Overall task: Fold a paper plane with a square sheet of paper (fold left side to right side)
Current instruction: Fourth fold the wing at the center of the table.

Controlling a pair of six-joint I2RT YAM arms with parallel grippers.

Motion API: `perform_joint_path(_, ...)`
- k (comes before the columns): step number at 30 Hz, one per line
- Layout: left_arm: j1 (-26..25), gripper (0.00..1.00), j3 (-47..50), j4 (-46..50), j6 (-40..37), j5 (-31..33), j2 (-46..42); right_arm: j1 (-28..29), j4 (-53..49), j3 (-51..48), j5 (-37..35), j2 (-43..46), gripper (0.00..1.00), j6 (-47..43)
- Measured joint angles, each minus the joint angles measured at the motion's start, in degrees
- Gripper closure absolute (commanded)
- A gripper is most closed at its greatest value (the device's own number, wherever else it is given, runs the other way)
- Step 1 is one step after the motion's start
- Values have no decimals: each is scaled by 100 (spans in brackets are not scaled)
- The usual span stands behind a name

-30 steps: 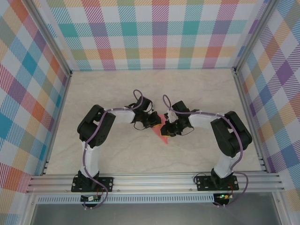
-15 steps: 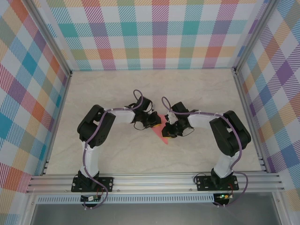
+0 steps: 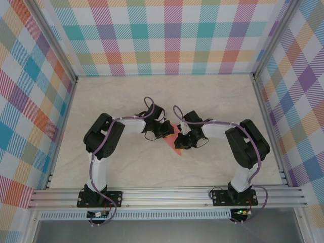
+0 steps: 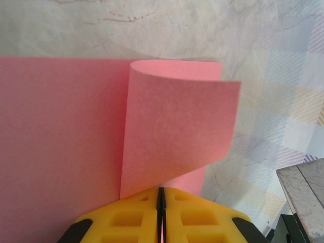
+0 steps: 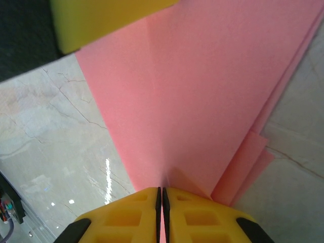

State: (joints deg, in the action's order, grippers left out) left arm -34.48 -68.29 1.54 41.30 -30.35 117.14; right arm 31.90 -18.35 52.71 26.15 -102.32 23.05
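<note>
Shifted slightly leftward since a second ago, my right arm reaches to the middle of the marbled table. There the partly folded pink sheet of paper lies, one flap curled up, with my left gripper pinched shut on its edge and my right gripper slightly open over it.

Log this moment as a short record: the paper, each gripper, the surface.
paper: pink paper, partly folded, on the table between the two grippers
paper shape: one flap curls up and over in the left wrist view; stacked layered edges in the right wrist view
left gripper: shut, pinching the edge of the curled flap
right gripper: slightly open, over the paper where a crease runs into its fingers
surface: pale, marble-patterned
</note>
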Motion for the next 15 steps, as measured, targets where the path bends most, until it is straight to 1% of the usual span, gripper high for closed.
perform_joint_path(6,0,90,0,4,-2,-2,0,22,33,-74,-26,55,88,-44)
perform_joint_path(15,-63,90,-15,116,-4,-72,0,96,236,-522,-68,396,88,-129)
